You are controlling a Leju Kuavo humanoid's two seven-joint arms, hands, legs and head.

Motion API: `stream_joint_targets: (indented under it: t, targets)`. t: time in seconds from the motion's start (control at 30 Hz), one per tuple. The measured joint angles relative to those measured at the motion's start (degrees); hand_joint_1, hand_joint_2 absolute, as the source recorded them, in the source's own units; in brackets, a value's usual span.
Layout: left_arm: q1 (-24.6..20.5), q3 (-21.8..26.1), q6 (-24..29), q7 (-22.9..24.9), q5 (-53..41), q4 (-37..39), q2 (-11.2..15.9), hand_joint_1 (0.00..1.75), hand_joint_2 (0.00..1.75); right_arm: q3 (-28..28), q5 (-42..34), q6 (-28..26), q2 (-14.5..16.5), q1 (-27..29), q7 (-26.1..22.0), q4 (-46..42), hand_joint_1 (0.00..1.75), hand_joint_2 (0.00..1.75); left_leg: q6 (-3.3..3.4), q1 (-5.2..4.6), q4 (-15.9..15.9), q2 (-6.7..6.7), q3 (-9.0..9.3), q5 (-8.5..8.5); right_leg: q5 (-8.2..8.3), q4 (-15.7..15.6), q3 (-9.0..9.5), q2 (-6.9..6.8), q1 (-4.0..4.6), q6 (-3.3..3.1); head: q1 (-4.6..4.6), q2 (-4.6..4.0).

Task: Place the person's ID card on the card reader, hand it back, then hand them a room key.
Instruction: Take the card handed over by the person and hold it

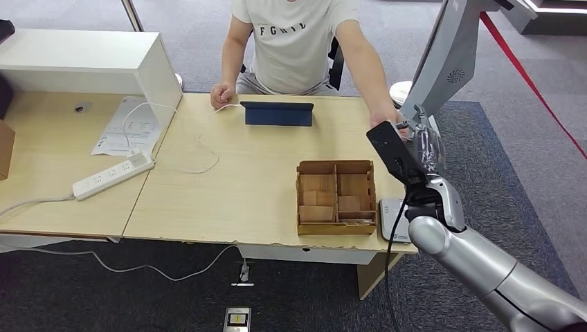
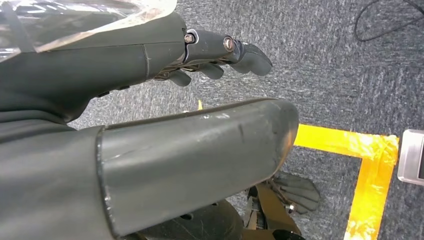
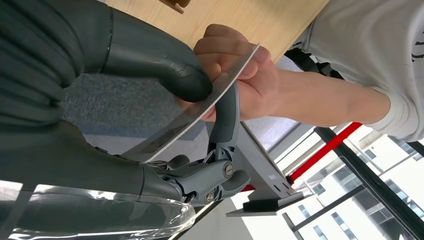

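Nearest the robot, the left hand (image 2: 220, 55) hangs low over grey carpet marked with yellow tape (image 2: 370, 170), its fingers loosely curled and holding nothing. Further forward, at the near right corner of the wooden table (image 1: 228, 180), the white card reader (image 1: 393, 220) lies flat just beside the compartmented wooden box (image 1: 336, 197); no card can be made out on the reader. Beyond that, the right hand (image 3: 200, 105) is raised over the table's right edge, pinching a thin card (image 3: 200, 112) between its thumb and a finger. The person's hand (image 3: 240, 75) touches the same card at its far end, so both hold it at once. Judged from this, the moment is a handover, but whether it is the ID card arriving, the ID card going back, or a room key being given cannot be told from the card's edge-on look. Farthest off, a dark tablet (image 1: 277, 113) stands propped in front of the seated person (image 1: 297, 41).
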Motion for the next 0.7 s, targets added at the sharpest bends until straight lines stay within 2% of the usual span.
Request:
stream_joint_targets:
  t: [0.7]
  targets:
    - [-0.01,0.01,1.33,-0.13,-0.22,-0.01,-0.15,0.00,0.00,2.77,1.99,0.76,0.49,-0.37,-0.80,1.66,1.75,1.75,0.00,0.00,0.01,0.00,0.01,0.00,0.00,0.00,-0.02,0.00,0.00,-0.01,-0.01,0.00]
